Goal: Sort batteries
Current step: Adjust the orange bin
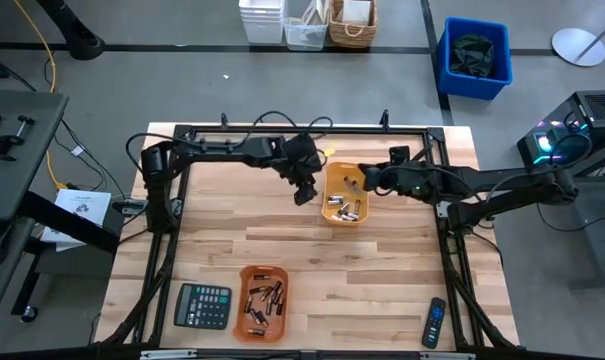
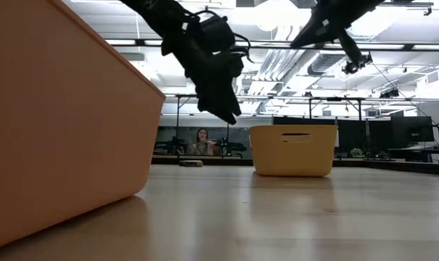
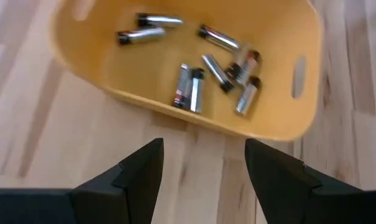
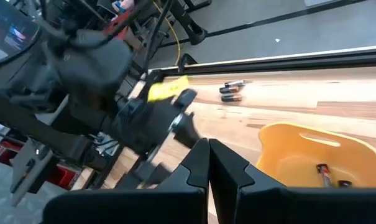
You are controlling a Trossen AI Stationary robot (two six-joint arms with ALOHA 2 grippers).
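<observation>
While the table (image 1: 312, 255) carried two orange trays, we judged the sort to be between picks: nothing was held, and the left gripper (image 1: 304, 193) hung above the boards just beside the far tray (image 1: 327, 190), its jaws wide and empty. That tray stood near the middle of the far edge; the near tray (image 1: 247, 300) sat at the near edge, left of centre, beside a calculator (image 1: 202, 306), with a remote (image 1: 435, 323) toward the near right corner.

The right gripper (image 1: 360, 178) hovered over the far tray's right rim, its jaws pressed together on nothing.

The batteries (image 3: 191, 88) in the far tray lay flat on its floor, their long axes pointing many ways: two side by side and parallel, others fanned at angles, a pair nearly end to end along one wall. More batteries (image 1: 265, 302) lay jumbled in the near tray, and a few (image 4: 232, 89) lay loose on the table close to the far edge.

The next pick, we reckoned, called for the left gripper to move over a tray, turn its jaws across one cell's long axis, and come down on a cell lying clear of its neighbours.
</observation>
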